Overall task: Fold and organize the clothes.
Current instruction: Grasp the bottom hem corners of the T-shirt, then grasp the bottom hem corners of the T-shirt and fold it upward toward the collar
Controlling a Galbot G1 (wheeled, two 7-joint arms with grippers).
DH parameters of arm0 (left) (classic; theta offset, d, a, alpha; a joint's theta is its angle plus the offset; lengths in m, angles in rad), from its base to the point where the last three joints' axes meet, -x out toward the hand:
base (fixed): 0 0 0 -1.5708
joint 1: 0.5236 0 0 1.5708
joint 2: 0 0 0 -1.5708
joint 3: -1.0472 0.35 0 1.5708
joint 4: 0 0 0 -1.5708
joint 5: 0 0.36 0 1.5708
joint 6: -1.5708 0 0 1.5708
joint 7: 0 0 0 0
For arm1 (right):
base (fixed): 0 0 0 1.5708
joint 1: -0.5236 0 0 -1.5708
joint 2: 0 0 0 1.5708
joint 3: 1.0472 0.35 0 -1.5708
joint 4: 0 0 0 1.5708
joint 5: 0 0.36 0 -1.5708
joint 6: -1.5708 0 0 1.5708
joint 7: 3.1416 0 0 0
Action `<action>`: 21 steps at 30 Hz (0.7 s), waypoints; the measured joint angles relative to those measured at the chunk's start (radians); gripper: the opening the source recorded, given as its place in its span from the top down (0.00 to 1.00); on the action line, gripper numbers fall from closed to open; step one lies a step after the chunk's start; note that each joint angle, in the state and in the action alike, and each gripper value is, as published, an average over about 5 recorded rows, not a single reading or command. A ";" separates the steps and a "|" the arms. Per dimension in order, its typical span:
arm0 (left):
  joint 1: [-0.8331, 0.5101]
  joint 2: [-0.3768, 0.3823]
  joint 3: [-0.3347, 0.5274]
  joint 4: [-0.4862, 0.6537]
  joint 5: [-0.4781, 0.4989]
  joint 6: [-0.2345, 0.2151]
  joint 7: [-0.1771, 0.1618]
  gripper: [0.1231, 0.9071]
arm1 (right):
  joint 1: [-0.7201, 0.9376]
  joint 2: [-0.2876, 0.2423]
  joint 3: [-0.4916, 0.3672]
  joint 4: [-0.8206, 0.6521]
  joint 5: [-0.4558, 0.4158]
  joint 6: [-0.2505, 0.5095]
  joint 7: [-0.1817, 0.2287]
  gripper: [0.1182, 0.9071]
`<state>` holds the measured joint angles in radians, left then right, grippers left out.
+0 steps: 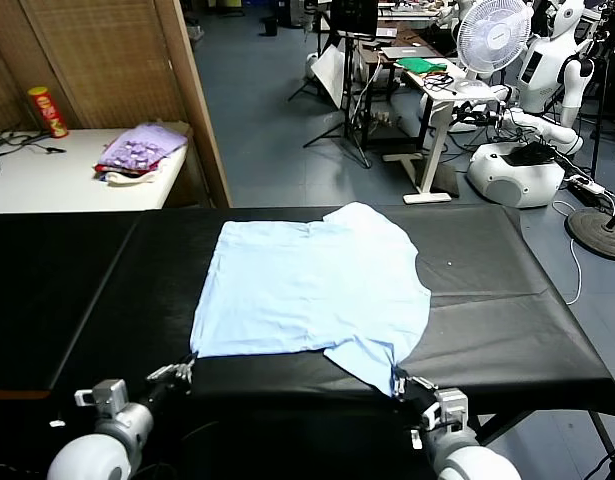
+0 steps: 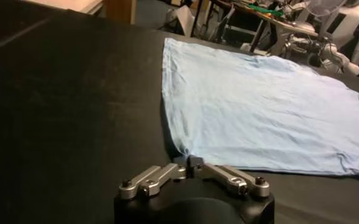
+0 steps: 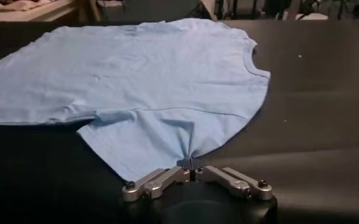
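While both grippers are pinched onto thin fabric right at its edge, the main risk I see is a slip: each bite takes only a small tuck of cloth, so a quick or uneven lift could pull one corner free and let the T-shirt (image 1: 307,285) sag or twist. A second risk is that the two arms travel at different rates, which would drag the shirt askew across the black table (image 1: 507,300) and crease the fold (soft cloth like this bunches easily).

The shirt lies flat near the middle of the table, neck opening toward the robot's right and hem toward its left. The left gripper (image 1: 190,367) sits low at the table's near edge, its fingers closed tight on the near hem corner; in the left wrist view the left gripper (image 2: 189,163) shows the cloth gathered to a point between the closed jaws. The right gripper (image 1: 399,381) is likewise low at the near edge, clamped on the tip of the near sleeve, and in its own view the right gripper (image 3: 190,164) has the sleeve puckering into the jaws. Both arms reach in from below, forearms roughly level with the tabletop. On a white side table well to the left lies a purple cloth heap (image 1: 139,150), apart from the work.
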<state>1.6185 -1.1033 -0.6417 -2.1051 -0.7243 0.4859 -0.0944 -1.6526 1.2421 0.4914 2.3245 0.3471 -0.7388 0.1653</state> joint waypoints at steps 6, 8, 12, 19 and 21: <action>0.101 0.023 -0.037 -0.115 -0.016 -0.001 -0.023 0.99 | 0.005 -0.011 0.034 0.030 0.008 0.040 -0.020 0.99; 0.115 0.021 -0.040 -0.146 -0.023 -0.008 -0.027 0.99 | 0.024 -0.018 0.037 0.019 0.009 0.071 -0.031 0.99; 0.101 0.002 -0.029 -0.167 -0.024 -0.025 -0.034 0.99 | 0.082 -0.034 0.035 -0.028 0.009 0.115 -0.046 0.99; -0.018 -0.025 -0.001 -0.123 -0.026 -0.029 -0.059 0.99 | 0.212 -0.067 0.012 -0.153 0.008 0.150 -0.073 0.99; -0.054 -0.027 0.009 -0.103 -0.022 -0.029 -0.060 0.99 | 0.247 -0.074 0.003 -0.189 0.007 0.159 -0.079 0.99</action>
<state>1.5647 -1.1300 -0.6327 -2.2079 -0.7461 0.4568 -0.1547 -1.4056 1.1682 0.4940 2.1356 0.3540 -0.5795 0.0865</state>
